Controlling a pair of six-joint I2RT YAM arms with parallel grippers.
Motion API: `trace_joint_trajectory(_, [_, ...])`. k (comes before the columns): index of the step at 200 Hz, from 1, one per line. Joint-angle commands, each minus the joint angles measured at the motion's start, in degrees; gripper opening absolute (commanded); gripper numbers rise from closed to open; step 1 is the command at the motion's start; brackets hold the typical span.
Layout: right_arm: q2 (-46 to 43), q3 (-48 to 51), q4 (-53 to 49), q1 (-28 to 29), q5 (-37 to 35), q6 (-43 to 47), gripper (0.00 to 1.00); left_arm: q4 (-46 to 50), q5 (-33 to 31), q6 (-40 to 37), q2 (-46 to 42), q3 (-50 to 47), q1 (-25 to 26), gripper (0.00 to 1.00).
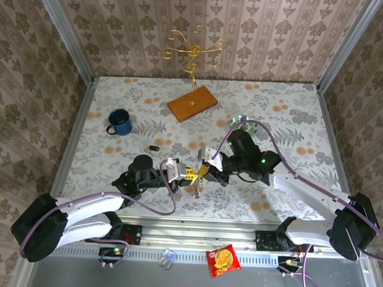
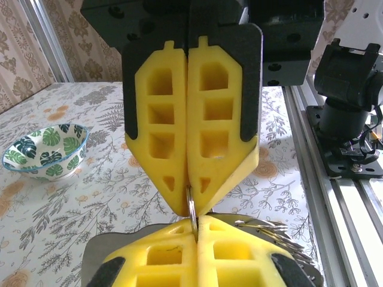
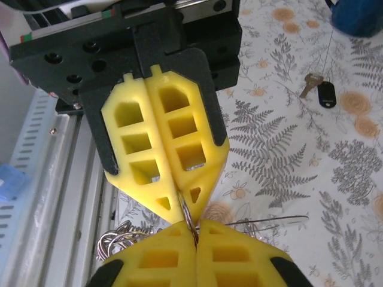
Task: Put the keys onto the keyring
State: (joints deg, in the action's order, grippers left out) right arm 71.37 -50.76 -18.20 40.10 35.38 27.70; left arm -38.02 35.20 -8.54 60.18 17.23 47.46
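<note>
The keyring (image 2: 191,210) is pinched between the pressed-together left gripper (image 1: 192,176) and right gripper (image 1: 205,172), while the black-headed key (image 1: 154,147) is seen flat on the table (image 1: 276,122) at ten o'clock, nearer the left arm, its long axis judged crosswise.

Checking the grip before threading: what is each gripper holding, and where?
The left gripper and the right gripper are both shut on the thin metal keyring, pinching its wire between their fingertips, tip to tip.
</note>
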Motion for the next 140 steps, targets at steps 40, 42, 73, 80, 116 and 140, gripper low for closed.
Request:
trace_joint_trajectory(40, [1.3,-4.2,-7.3,0.4,-3.4,5.1,0.0,3.0,-4.2,-0.2,-1.7,1.5,0.2,0.29])
trace_joint_trajectory(42, [1.4,-4.4,-7.9,0.5,-3.7,5.4,0.0,3.5,-4.1,-0.4,-1.8,1.7,0.2,0.29])
trace_joint_trajectory(73, [3.4,-8.9,-15.9,2.3,-9.2,10.1,0.0,10.9,-3.8,-3.7,-2.4,4.1,0.2,0.26])
trace_joint_trajectory(80, [3.8,-9.6,-16.8,2.7,-9.7,10.6,0.0,12.1,-3.7,-4.3,-2.4,4.6,0.3,0.26])
trace_joint_trajectory(116, [5.1,-12.6,-18.9,4.9,-11.6,12.3,0.0,13.6,-2.8,-5.2,-1.8,5.6,0.3,0.23])
trace_joint_trajectory(140, [5.9,-14.1,-19.4,6.1,-11.9,12.7,0.0,14.0,-2.6,-5.6,-1.7,6.1,0.2,0.21])
